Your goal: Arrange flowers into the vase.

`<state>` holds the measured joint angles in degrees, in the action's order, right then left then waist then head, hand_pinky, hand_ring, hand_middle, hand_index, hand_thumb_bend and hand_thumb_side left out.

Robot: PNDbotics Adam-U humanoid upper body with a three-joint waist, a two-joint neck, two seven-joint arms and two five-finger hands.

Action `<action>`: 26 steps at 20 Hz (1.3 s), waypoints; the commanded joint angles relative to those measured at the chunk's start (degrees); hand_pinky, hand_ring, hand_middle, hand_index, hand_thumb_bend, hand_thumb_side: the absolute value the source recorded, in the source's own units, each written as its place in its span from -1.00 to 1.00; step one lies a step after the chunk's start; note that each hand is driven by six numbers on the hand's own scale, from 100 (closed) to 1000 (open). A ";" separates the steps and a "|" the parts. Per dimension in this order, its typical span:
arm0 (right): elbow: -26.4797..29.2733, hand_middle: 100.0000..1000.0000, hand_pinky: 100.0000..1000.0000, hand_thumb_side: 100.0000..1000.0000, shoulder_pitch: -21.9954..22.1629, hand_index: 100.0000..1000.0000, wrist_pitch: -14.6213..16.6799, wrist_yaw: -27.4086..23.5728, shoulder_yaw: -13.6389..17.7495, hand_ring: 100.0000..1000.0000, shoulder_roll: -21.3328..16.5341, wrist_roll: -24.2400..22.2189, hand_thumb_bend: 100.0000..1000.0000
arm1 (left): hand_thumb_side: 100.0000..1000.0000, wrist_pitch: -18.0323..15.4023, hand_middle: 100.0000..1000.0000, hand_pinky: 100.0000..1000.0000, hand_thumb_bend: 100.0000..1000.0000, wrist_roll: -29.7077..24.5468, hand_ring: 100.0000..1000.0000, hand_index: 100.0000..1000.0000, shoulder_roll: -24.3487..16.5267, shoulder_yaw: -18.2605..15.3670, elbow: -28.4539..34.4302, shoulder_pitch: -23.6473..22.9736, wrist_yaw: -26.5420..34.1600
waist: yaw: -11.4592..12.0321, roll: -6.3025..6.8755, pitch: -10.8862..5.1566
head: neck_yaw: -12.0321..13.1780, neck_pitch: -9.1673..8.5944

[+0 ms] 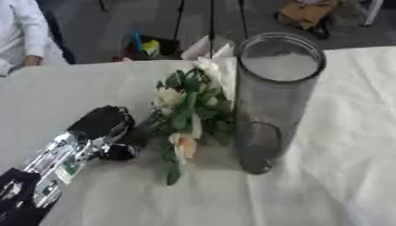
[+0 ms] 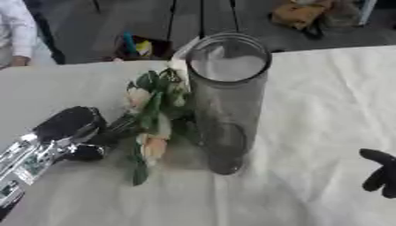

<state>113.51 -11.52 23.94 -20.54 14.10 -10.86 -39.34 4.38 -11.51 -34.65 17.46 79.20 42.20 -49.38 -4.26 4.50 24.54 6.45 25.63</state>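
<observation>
Left of the empty glass vase (image 1: 277,101), the left hand (image 1: 104,128) is gripping the flowers (image 1: 189,117), fingers curled round the stems, none yet inside.

The fingers of the left hand (image 1: 116,132) are visible round the stems of the flowers (image 1: 188,115), so the grip can be made out; the right hand (image 2: 381,173) is cut off by the right edge of the right eye view; the vase (image 1: 275,101) hides part of the paper wrapping (image 1: 207,49) at upper centre.
</observation>
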 commanded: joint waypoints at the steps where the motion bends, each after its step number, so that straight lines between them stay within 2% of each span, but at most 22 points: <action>1: 1.08 -0.18 0.75 1.00 -0.05 0.32 0.16 0.18 0.27 0.04 -0.34 -0.34 -1.00 | -0.18 0.86 -1.00 -1.00 -1.00 2.08 -1.00 -0.82 -0.77 -1.67 -0.30 1.21 1.15 | -0.07 0.69 -0.22 | 0.13 -0.53; 5: 1.08 -0.18 0.75 1.00 -0.03 0.32 0.24 0.10 0.33 0.04 -0.27 -0.41 -1.00 | -0.06 1.73 -1.00 -1.00 -1.00 4.47 -1.00 -0.91 -0.48 -2.32 -1.29 1.40 2.74 | -0.21 0.64 -0.16 | 0.12 -0.47; 13: 1.08 -0.18 0.75 1.00 0.03 0.32 0.24 -0.07 0.41 0.04 -0.31 -0.54 -1.00 | -0.07 2.09 -1.00 -1.00 -1.00 6.77 -1.00 -0.95 -0.74 -3.33 -1.49 1.06 6.18 | 0.27 0.43 -0.18 | -0.06 -0.32; 26: 1.08 -0.18 0.75 1.00 0.14 0.32 0.39 -0.66 0.57 0.04 -0.44 -0.59 -1.00 | -0.04 3.52 -1.00 -1.00 -1.00 6.93 -1.00 -0.96 -1.84 -4.34 1.36 0.48 9.27 | 0.71 0.08 -0.31 | -0.32 -0.18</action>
<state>113.51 -11.12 23.97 -20.81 14.44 -10.82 -39.58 7.63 -4.69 -34.28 14.25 79.26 42.09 -40.43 -3.59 4.50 24.66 6.18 25.64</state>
